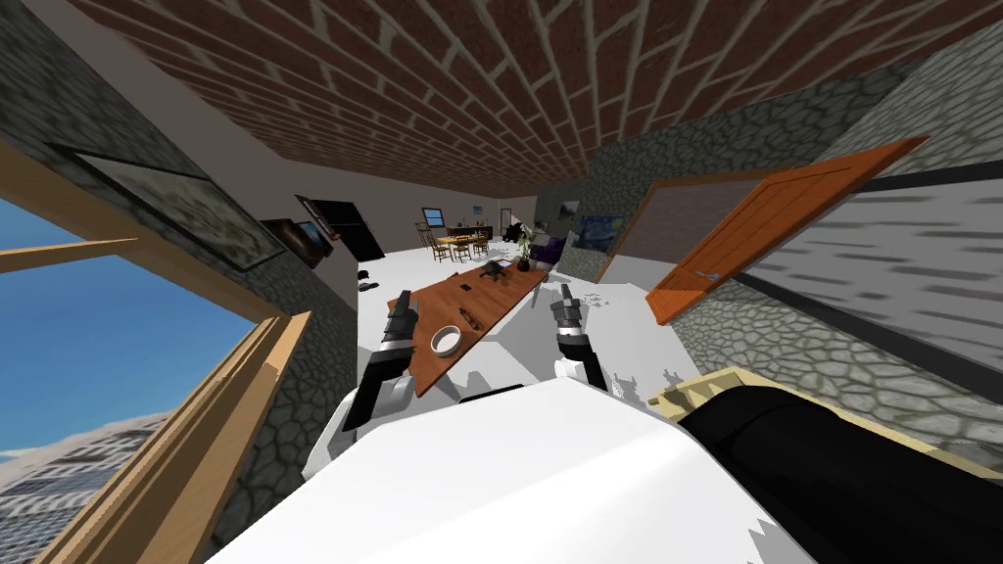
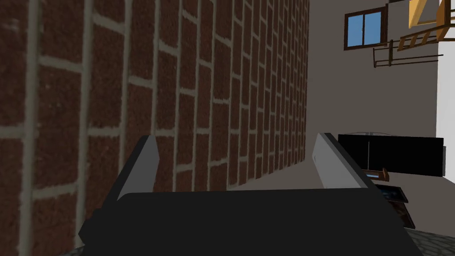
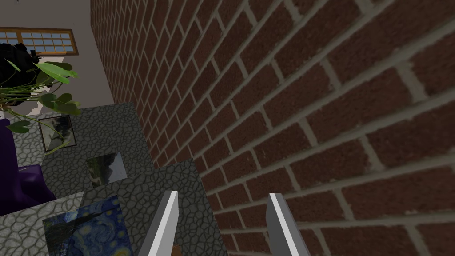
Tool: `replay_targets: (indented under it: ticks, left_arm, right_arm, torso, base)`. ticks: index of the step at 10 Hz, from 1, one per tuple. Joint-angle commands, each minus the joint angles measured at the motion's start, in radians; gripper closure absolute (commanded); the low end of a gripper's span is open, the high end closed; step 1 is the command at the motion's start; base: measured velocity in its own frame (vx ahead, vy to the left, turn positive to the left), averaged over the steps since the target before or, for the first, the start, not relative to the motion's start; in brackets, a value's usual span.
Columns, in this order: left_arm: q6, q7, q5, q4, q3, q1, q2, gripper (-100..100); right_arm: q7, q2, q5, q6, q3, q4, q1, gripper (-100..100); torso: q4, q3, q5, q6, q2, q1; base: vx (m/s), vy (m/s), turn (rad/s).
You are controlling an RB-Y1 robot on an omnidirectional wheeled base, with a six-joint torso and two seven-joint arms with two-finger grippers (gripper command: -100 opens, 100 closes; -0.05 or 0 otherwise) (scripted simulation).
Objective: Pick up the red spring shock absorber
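Standing at the near end of a long brown table, the robot holds its left gripper above the table's left edge and its right gripper just off the table's right edge, both lifted clear of the top. The posture reads as a ready stance: with the arms high and to either side, nothing on the table risks being knocked while the approach is lined up. Each gripper's two blade-like fingers stand apart with nothing between them, the left pair spread wider than the right, so either hand appears free to make the pick. The red spring shock absorber is most likely the slim dark piece lying flat on the table just past a white bowl, nearer the table's right edge than its left and well short of its far end. At this range it shows as a short, slender streak, dark with a reddish-brown cast, set at a slant to the table's long edges; its coils cannot be made out. A larger dark clump sits farther along the table, towards the far end. Neither gripper is near the piece, and the reach has not yet begun.
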Motion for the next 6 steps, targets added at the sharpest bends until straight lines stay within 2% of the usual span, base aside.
replay_targets:
  ticks: [1,4,5,6]
  left_arm:
    - [0.027,-0.016,0.02,0.043,0.004,-0.023,0.033,-100]
    - [0.119,-0.072,0.065,0.153,0.006,-0.102,0.099,-100]
    - [0.119,-0.072,0.065,0.161,0.006,-0.102,0.099,-100]
    - [0.153,-0.09,0.081,0.195,0.007,-0.13,0.12,-100]
  right_arm:
    - [0.0,0.0,0.0,0.0,0.0,0.0,0.0,0]
    - [0.0,0.0,0.0,0.0,0.0,0.0,0.0,0]
    - [0.0,0.0,0.0,0.0,0.0,0.0,0.0,0]
    - [0.0,0.0,0.0,0.0,0.0,0.0,0.0,0]
  torso:
    - [0.0,0.0,0.0,0.0,0.0,0.0]
    - [0.0,0.0,0.0,0.001,-0.001,-0.001]
    - [0.0,0.0,0.0,0.0,-0.001,-0.001]
    - [0.0,0.0,0.0,0.0,-0.001,0.0]
  base:
    - [0.004,-0.021,-0.104]
    - [0.01,-0.03,-0.211]
    - [0.011,-0.017,-0.03]
    - [0.01,-0.022,-0.099]
